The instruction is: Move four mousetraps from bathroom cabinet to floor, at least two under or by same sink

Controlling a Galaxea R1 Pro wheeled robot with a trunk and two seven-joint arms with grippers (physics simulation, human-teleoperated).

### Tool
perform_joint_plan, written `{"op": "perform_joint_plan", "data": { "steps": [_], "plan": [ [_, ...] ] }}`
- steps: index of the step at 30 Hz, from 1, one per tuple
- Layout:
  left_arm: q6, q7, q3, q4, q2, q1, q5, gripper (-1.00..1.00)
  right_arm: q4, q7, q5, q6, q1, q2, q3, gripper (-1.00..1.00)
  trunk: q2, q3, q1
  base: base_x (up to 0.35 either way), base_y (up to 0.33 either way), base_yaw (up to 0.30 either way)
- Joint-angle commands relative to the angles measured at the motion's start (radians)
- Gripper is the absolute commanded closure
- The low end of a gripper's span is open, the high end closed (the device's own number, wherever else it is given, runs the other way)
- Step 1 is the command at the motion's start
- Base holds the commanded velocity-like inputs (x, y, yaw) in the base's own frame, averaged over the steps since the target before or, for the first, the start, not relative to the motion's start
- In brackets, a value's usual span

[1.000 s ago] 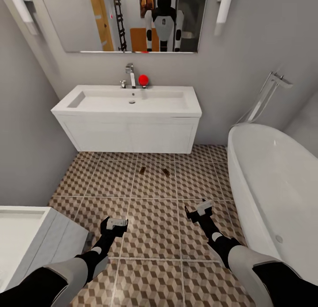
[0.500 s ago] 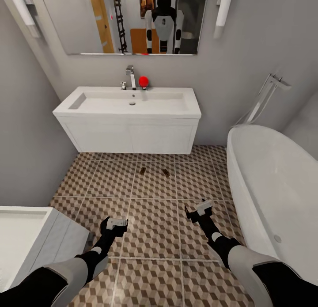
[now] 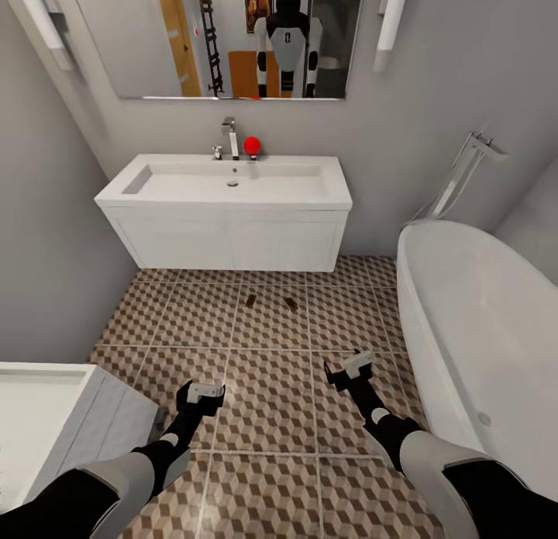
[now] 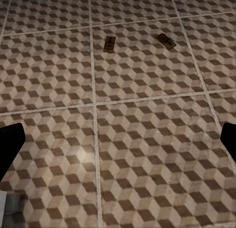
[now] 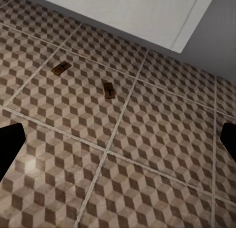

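Note:
Two mousetraps [image 3: 250, 300] [image 3: 291, 303] lie flat on the cube-patterned bathroom floor [image 3: 271, 392], just in front of the white vanity under the bathroom sink [image 3: 232, 178]. In the left wrist view the same two mousetraps [image 4: 109, 43] [image 4: 166, 41] lie well ahead of the fingers. They show again as mousetraps [image 5: 61, 68] [image 5: 108, 90] in the right wrist view. My left gripper [image 3: 203, 392] and right gripper [image 3: 353, 366] hover well above the tiles, both open and holding nothing. The cabinet is out of view.
An oval white bathtub [image 3: 480, 322] fills the right side, with a chrome floor tap [image 3: 465, 171] behind it. A white unit [image 3: 46, 415] stands at the lower left. A red ball [image 3: 252, 144] sits by the sink tap. A mirror [image 3: 232, 35] reflects me.
The whole picture has shifted slightly, so the camera moved a little. The two mousetraps and both grippers keep their places.

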Motion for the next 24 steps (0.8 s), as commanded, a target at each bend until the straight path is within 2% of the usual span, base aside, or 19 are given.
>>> {"op": "perform_joint_plan", "data": {
  "steps": [1,12,24],
  "plan": [
    [-0.006,0.002,-0.009,0.004,-0.001,-0.002,0.005,-1.00,0.001,-0.010,0.005,-0.001,-0.001,0.000,0.008,-1.00,0.006,0.002,-0.004,0.000,0.000,0.000],
    [-0.006,0.002,-0.009,0.004,-0.001,-0.002,0.005,-1.00,0.001,-0.009,0.005,0.003,-0.001,-0.001,0.008,-1.00,0.083,0.038,-0.046,0.000,0.000,0.000],
    [-0.005,0.002,-0.009,0.004,-0.001,-0.001,0.005,-1.00,0.001,-0.008,0.005,0.003,-0.001,0.000,0.008,-1.00,0.167,0.092,-0.092,0.000,0.000,0.000]
  ]
}}
